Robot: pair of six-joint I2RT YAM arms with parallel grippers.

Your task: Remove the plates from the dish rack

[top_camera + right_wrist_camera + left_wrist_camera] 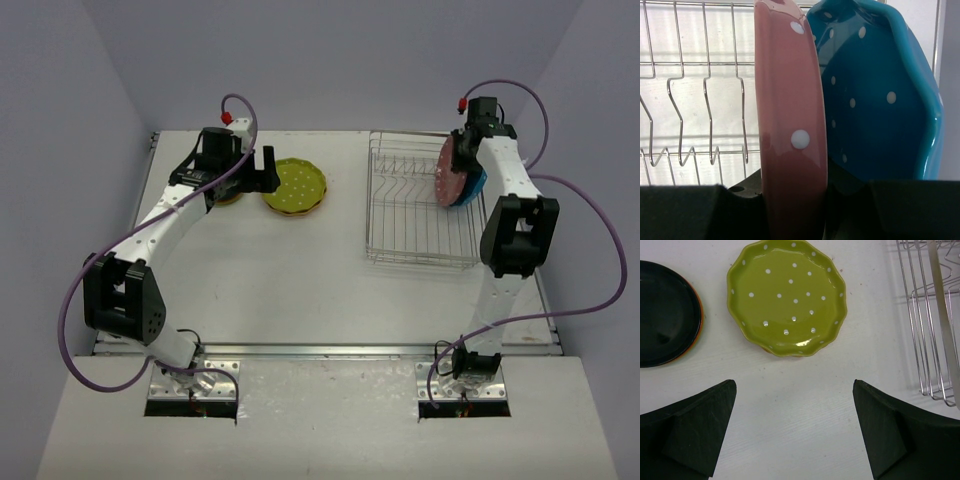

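In the dish rack (410, 215), at its right side: the pink plate (790, 140) stands on edge in a slot, and the teal plate (875, 100) stands just beside it, towards the rack's right rail.
Right tool (795, 210): narrowed onto the pink plate's rim, with a pad on each face. It reads as a grip on that plate alone.
Step in hand: by my reading, lifting the pink plate out of its slot.
Doing it well: draw the plate straight up along the slot wires and keep it upright until its lower rim is above the rack's top rail. Only then carry it left. A tilt towards the teal plate could drag that one along. The rim is glossy and may slide in the pads, so move slowly.
Left of the rack, on the desk (790, 385): the lime green plate (787, 295) lies flat, face up. Farther from the rack, a black plate (662, 320) sits on an orange plate (696, 340).
Left tool (795, 425): jaws wide and holding nothing, over bare desk beside the lime green plate.
Left to unload: the two plates in the rack.
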